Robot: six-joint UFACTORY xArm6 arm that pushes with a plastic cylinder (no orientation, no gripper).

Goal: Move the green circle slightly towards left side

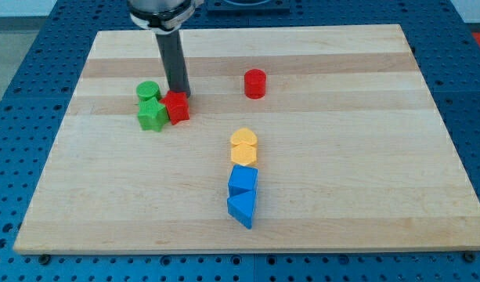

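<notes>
The green circle (148,91) lies on the wooden board (341,172) at the upper left. A green star-like block (152,115) touches it just below. A red star-like block (176,106) sits right of both greens. My tip (178,94) stands at the red block's top edge, a short way right of the green circle, apart from it.
A red cylinder (255,83) stands at the upper middle. Two yellow blocks (243,140) (243,155) and two blue blocks (243,181) (241,209) form a column in the middle, running towards the view's bottom. Blue perforated table surrounds the board.
</notes>
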